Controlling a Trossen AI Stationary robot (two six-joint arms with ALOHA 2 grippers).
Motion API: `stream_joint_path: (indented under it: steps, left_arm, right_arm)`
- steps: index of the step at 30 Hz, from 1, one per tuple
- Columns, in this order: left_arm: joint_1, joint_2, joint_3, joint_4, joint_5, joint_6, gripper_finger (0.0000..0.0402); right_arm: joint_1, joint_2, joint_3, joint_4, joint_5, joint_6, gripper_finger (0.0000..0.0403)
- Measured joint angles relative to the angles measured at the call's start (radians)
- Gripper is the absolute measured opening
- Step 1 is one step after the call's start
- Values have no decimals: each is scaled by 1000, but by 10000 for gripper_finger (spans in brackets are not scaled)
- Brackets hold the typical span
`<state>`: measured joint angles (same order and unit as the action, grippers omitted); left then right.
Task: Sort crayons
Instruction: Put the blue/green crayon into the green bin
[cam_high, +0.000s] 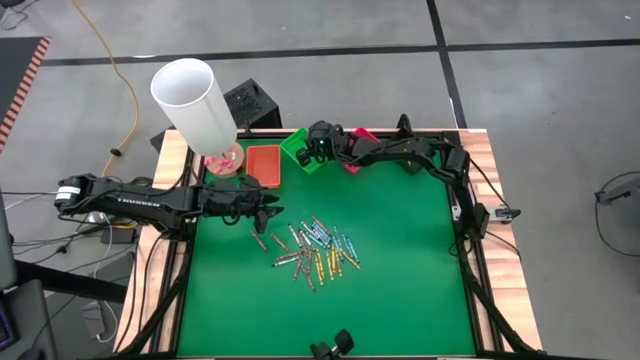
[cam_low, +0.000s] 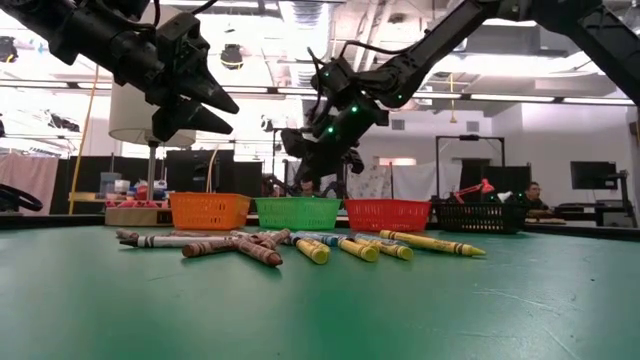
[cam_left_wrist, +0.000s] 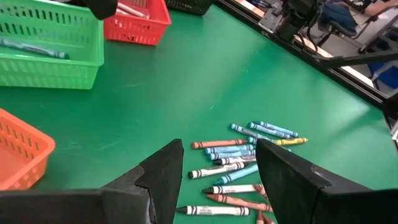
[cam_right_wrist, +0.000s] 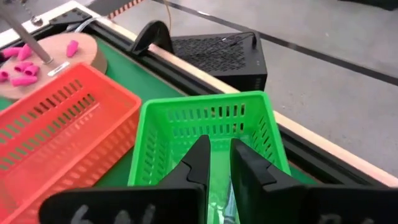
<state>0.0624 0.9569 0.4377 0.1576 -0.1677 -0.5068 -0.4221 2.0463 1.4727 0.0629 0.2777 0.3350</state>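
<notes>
The right gripper (cam_right_wrist: 217, 163) hung over the green tray (cam_right_wrist: 158, 134), jaws a narrow gap apart, empty. Beside it sat the orange tray (cam_right_wrist: 56, 127). The left gripper (cam_left_wrist: 217, 171) hovered, jaws half open, above the crayons (cam_high: 318, 250), a loose scatter of blue, yellow and brownish sticks mid-mat.

Crayons (cam_high: 316, 250) lie scattered mid-counter (cam_high: 400, 280), in front of a row of baskets (cam_high: 264, 165) along the back edge. Right tool (cam_high: 312, 150) hangs over the second basket (cam_right_wrist: 205, 134) in that row, where one crayon (cam_left_wrist: 34, 48) lies; left tool (cam_high: 268, 213) hovers just left of the pile.
</notes>
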Motion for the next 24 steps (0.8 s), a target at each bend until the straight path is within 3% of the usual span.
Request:
stream_joint_path:
  steps: [6, 12, 19, 24]
  left_arm:
    - [0, 0, 0, -22, 33, -1, 192]
    - [0, 0, 0, -33, 32, 0, 192]
    - [0, 0, 0, -32, 31, 0, 192]
    - [-3, 0, 0, -35, 30, -3, 192]
  right_arm:
    - [23, -96, 0, -132, -103, -76, 62]
    - [99, -248, 0, -479, -124, -71, 62]
    - [263, -327, -1, -862, -123, 98, 62]
    - [405, -327, -68, -894, -123, 230, 62]
